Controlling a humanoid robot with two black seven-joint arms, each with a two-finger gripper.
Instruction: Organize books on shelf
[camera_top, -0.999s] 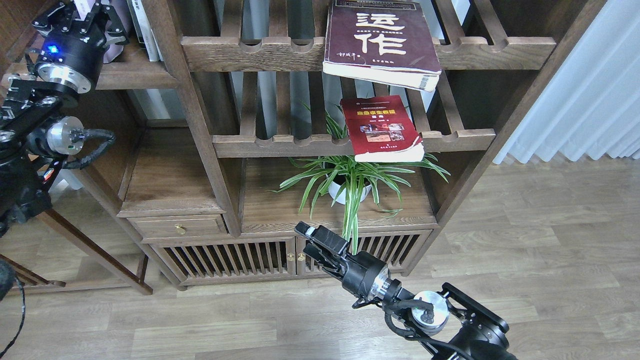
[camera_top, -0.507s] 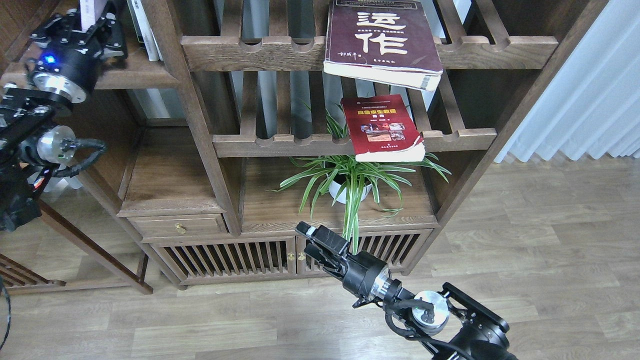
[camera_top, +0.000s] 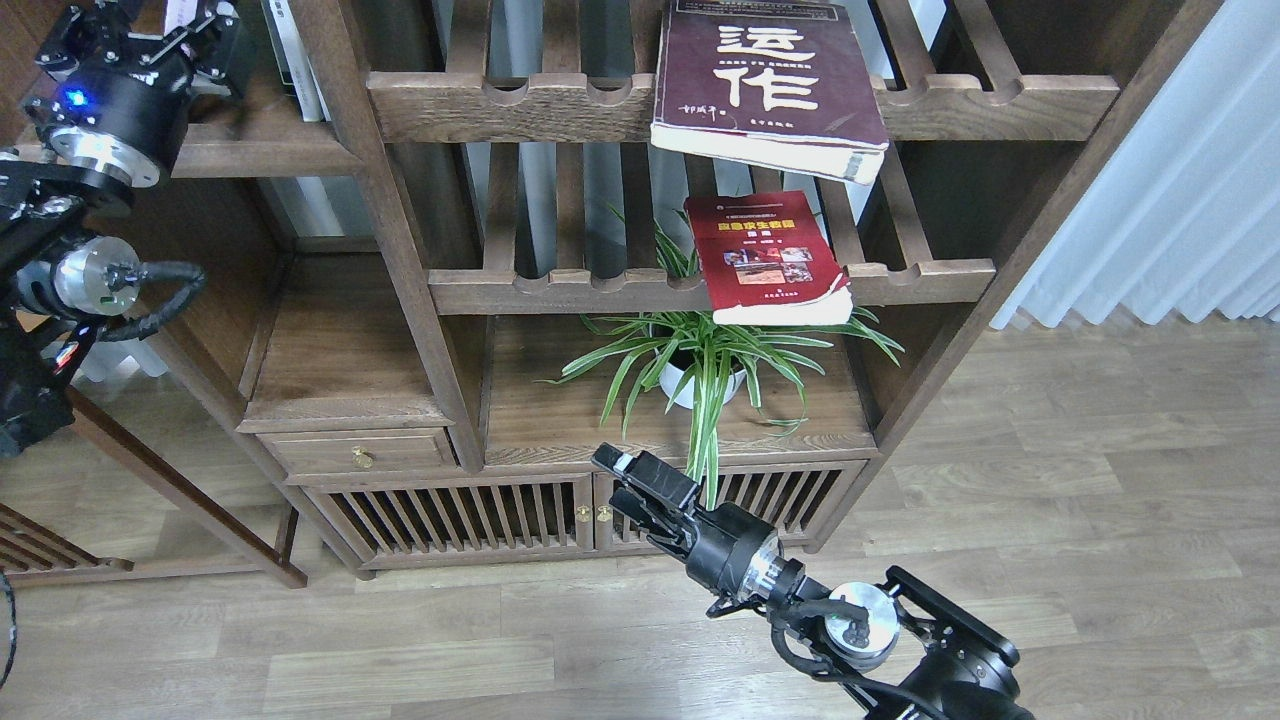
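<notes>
My left gripper (camera_top: 178, 28) is at the top left, over the flat dark-brown shelf (camera_top: 262, 145). It is open by a thin pale lavender-white book (camera_top: 184, 10), mostly cut off by the frame's top edge. A thick maroon book (camera_top: 765, 80) with white characters lies flat on the upper slatted rack (camera_top: 520, 100) and overhangs its front rail. A red book (camera_top: 765, 255) with a yellow title band lies on the lower slatted rack (camera_top: 560, 290). My right gripper (camera_top: 617, 482) is open and empty, low in front of the cabinet.
Pale upright books (camera_top: 290, 55) stand on the shelf right of my left gripper. A potted spider plant (camera_top: 700, 360) sits under the lower rack. A cabinet with slatted doors (camera_top: 450, 515), a wood floor and a white curtain (camera_top: 1180, 180) at the right.
My left gripper has moved up and a little left and has opened. The right arm and the two lying books have not moved.
</notes>
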